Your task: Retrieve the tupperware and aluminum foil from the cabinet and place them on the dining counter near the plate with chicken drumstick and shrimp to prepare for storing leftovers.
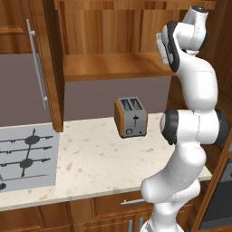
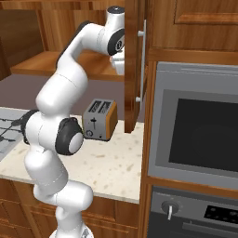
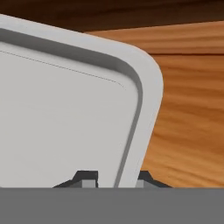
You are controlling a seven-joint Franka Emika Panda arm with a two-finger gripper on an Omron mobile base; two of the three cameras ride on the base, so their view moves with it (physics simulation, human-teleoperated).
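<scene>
Hand view: claw (image 3: 114,180) pinches the smooth, rounded rim of the pale tupperware (image 3: 65,113) over grained wooden shelf (image 3: 188,109)

Orange-sided toaster (image 1: 130,117) on speckled counter (image 1: 99,158), open wooden cabinet (image 1: 113,63) above, stovetop (image 1: 25,156) left.

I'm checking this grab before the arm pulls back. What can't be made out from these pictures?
- Pincer: in the hand view its tips sit either side of the rim of the flat pale grey-white plastic tupperware; the frame's bottom cuts off the contact.
- Tupperware's full outline: cut off by the hand view's left edge.
- Brown wooden cabinet shelf: its right end is hidden by the white arm in the left base view.
</scene>
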